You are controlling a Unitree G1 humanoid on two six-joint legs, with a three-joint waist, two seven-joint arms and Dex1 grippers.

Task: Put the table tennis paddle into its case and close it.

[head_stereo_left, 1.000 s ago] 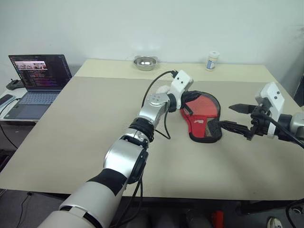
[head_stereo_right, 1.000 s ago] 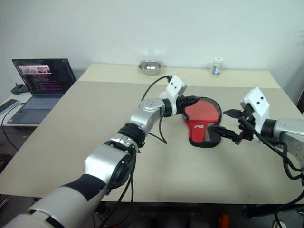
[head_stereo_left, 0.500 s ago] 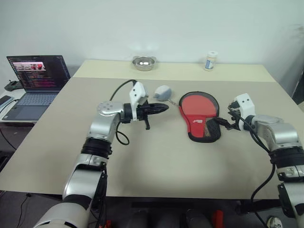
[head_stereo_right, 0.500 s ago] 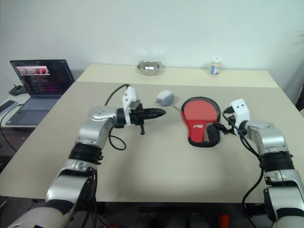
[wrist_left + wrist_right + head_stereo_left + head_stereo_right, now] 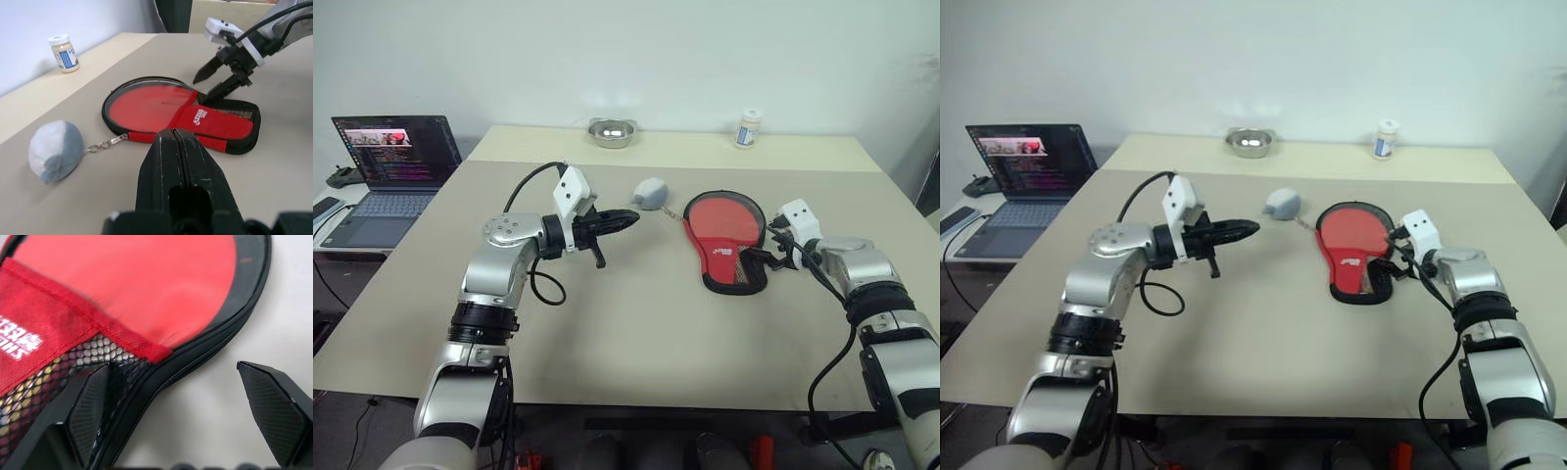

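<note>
The case (image 5: pixel 732 257) lies flat mid-table, its round end towards the far side. The table tennis paddle's red face (image 5: pixel 723 219) shows through the clear window; its handle is hidden under the red fabric and mesh (image 5: pixel 230 115). My right gripper (image 5: pixel 766 253) is open and low at the case's right edge. One finger (image 5: pixel 90 401) rests over the mesh and the other finger (image 5: pixel 274 406) is over bare table beside the zip edge. My left gripper (image 5: pixel 628 217) is shut on nothing, held level above the table, well left of the case.
A grey-white soft ball (image 5: pixel 651 192) lies left of the case, joined to it by a short chain (image 5: pixel 105 143). A steel bowl (image 5: pixel 613 129) and a small bottle (image 5: pixel 749 127) stand at the far edge. An open laptop (image 5: pixel 391 157) sits off to the left.
My left gripper has drawn back from the case to the left, uncovering the soft ball. My right gripper has come down and in to the case's right edge.
</note>
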